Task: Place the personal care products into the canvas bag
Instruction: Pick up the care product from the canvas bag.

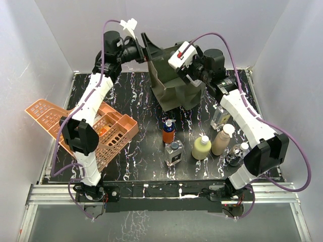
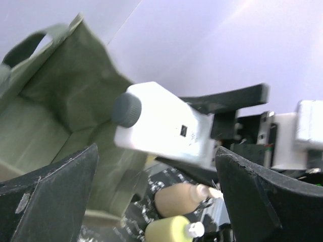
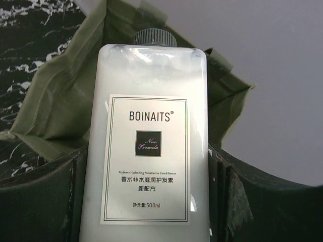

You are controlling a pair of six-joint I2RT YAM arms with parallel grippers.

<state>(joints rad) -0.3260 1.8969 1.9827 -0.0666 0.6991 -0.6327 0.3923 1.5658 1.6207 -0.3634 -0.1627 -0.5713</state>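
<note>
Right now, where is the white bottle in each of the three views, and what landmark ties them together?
Top external: white bottle at upper centre, over the green bag.
Left wrist: mid-frame, lying sideways, dark cap to the left, green bag at left.
Right wrist: fills the centre, label facing the camera, green bag behind it.
Shared landmark: the green bag.
</note>
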